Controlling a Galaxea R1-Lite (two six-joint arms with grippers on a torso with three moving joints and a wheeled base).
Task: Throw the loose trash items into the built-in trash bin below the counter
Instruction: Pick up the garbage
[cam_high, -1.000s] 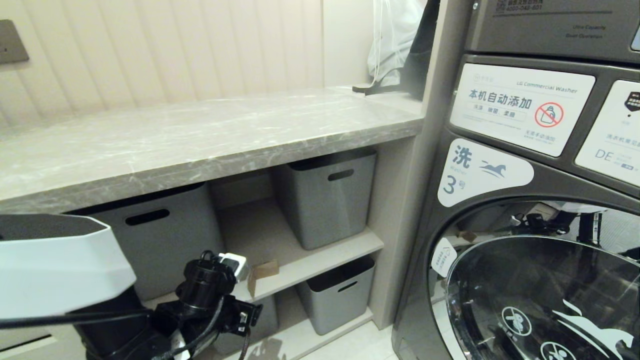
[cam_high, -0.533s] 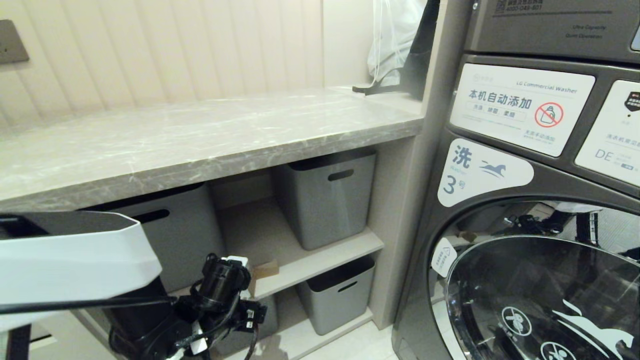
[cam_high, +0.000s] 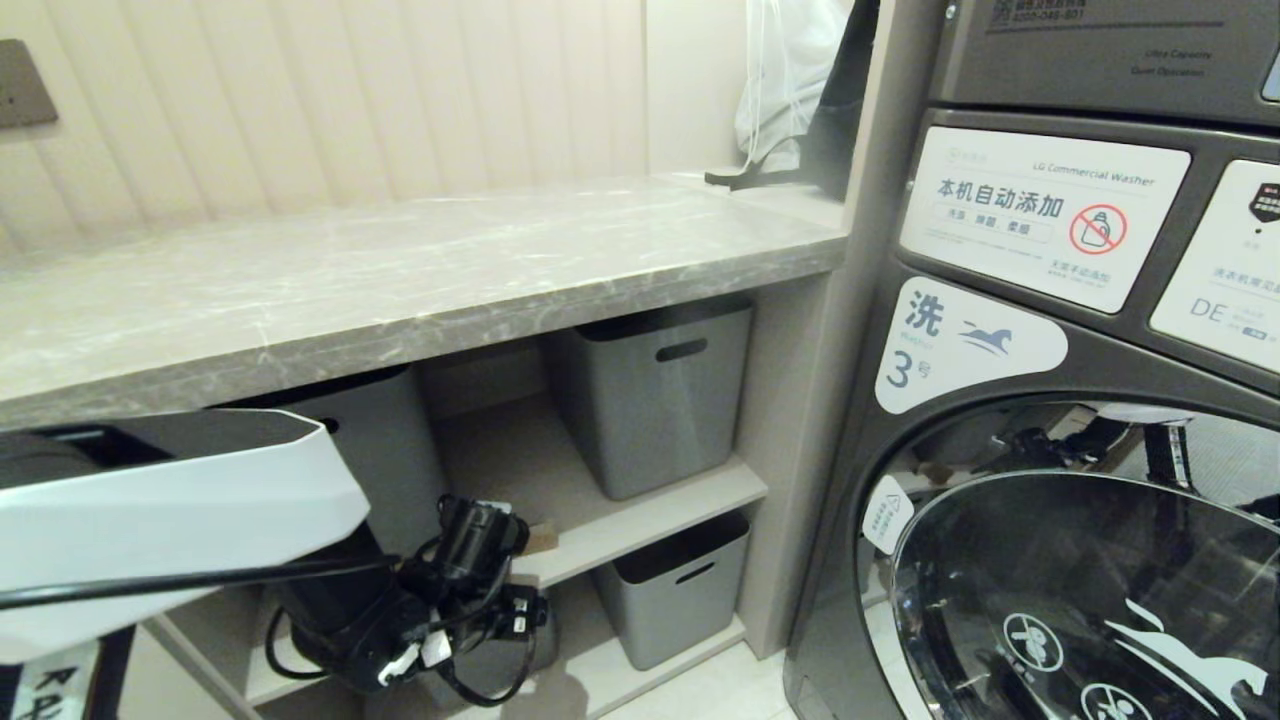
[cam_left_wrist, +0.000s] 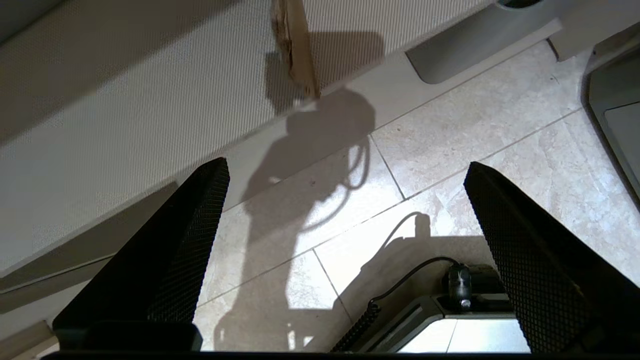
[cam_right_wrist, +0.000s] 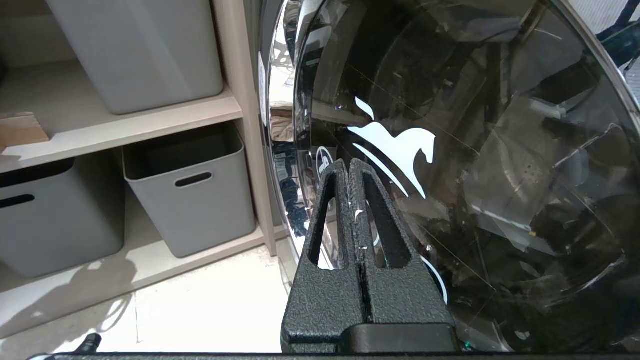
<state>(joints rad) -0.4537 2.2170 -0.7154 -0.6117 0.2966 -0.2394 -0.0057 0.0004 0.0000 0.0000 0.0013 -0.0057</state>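
One brown cardboard scrap (cam_high: 541, 538) lies at the front edge of the middle shelf under the grey marble counter (cam_high: 400, 270). My left wrist partly covers it in the head view. It also shows in the left wrist view as the scrap (cam_left_wrist: 295, 45) and in the right wrist view as the scrap (cam_right_wrist: 20, 130). My left gripper (cam_left_wrist: 346, 165) is open and empty, pointing down at the floor tiles just in front of that shelf. The right gripper (cam_right_wrist: 348, 167) is shut and empty, parked beside the washer door. The built-in trash bin is out of view.
Grey tubs with slot handles (cam_high: 650, 395) (cam_high: 675, 590) fill the shelves. A washer with a glass door (cam_high: 1080, 590) stands on the right. A white bag (cam_high: 790, 80) sits at the counter's far end. My own base (cam_left_wrist: 450, 325) lies under the left gripper.
My left arm has swung to the right and sunk a little in the head view. Its wrist now covers more of the scrap on the shelf.
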